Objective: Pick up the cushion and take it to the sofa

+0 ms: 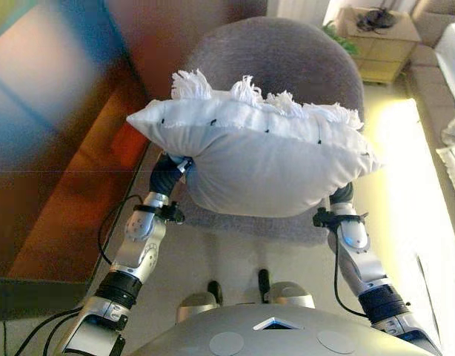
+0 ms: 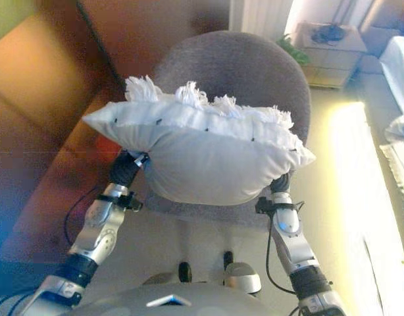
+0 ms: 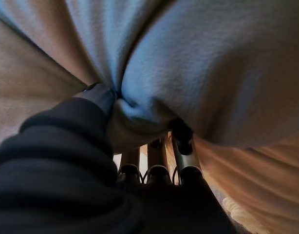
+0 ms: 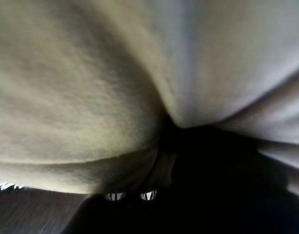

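Observation:
A white cushion [image 1: 264,159] with a tasselled top edge is held up between my two arms, above a grey round armchair [image 1: 279,55]. My left hand [image 3: 97,97] is under the cushion's left end. In the left wrist view its thumb and fingers [image 3: 157,168] pinch a fold of the cushion [image 3: 213,73]. My right hand [image 4: 222,195] is pressed into the cushion's right underside [image 4: 91,97] and is mostly hidden in shadow. In the eye views both hands are partly hidden under the cushion. A pale sofa [image 1: 442,126] shows at the right edge.
A light wooden side table [image 1: 379,48] with dark items on top stands at the back right, with a green plant [image 1: 337,33] beside it. A brown-orange blurred surface [image 1: 64,193] fills the left side. Pale floor [image 1: 405,193] runs between armchair and sofa.

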### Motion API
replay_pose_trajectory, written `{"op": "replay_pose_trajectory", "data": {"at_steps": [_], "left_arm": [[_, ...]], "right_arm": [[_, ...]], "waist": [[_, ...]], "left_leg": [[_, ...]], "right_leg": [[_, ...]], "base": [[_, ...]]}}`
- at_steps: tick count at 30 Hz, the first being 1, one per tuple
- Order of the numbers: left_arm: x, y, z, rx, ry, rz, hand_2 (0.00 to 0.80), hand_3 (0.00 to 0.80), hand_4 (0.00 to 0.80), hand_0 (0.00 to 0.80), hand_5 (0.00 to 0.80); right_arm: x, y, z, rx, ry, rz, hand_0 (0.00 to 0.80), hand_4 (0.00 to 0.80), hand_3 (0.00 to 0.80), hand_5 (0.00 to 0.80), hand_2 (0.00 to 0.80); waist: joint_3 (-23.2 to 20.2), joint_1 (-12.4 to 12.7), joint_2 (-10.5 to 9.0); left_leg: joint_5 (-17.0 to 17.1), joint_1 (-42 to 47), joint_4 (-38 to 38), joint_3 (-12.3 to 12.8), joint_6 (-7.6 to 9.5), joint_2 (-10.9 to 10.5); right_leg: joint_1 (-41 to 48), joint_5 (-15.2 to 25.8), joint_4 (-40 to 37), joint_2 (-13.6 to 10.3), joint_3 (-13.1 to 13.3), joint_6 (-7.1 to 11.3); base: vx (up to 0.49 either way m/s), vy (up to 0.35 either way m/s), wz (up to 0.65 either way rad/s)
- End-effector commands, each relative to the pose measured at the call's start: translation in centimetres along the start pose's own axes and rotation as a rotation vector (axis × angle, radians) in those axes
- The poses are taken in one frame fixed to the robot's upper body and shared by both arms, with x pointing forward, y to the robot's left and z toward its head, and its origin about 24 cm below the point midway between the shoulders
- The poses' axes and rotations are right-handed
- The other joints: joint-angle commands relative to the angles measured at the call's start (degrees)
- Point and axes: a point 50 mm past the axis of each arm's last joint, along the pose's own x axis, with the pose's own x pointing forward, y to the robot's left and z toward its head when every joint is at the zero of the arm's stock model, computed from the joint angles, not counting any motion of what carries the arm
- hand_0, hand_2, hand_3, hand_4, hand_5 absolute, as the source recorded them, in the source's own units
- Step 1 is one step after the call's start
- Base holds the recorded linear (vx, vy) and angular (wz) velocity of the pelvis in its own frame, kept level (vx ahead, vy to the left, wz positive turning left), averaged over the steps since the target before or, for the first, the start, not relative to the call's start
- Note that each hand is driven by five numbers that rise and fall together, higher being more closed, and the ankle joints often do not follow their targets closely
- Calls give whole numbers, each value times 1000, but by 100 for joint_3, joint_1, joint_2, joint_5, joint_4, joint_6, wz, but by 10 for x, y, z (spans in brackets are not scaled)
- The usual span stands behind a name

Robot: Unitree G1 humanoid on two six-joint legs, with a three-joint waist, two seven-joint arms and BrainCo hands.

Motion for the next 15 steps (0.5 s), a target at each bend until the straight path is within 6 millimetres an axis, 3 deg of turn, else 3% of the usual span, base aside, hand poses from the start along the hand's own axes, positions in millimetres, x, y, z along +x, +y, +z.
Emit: {"op": "replay_pose_trajectory", "data": {"at_steps": [1, 7, 15], "left_arm": [[36, -59, 25, -1, -189, -251, 800, 800, 800, 800, 800], [35, -62, 11, -28, -136, -226, 800, 800, 800, 800, 800], [34, -57, -11, -34, -31, -172, 800, 800, 800, 800, 800]], "right_arm": [[12, 40, 34, 16, -190, 169, 800, 800, 800, 800, 800], [15, 37, 24, 6, -146, 167, 800, 800, 800, 800, 800], [19, 35, 4, 0, -43, 129, 800, 800, 800, 800, 800]], "waist": [[-144, -188, -41], [-121, -213, -86], [-165, -91, -241]], "left_leg": [[-820, 108, 41, 104, 291, -130], [-869, 254, 44, 218, 342, -127], [-898, 435, 116, 248, 347, -71]], "right_leg": [[24, -451, 159, -351, 171, 540], [50, -439, 213, -357, 360, 601], [205, -395, 242, -371, 358, 660]], "base": [[67, -2, -24], [80, -21, -29], [152, -53, -10]]}}
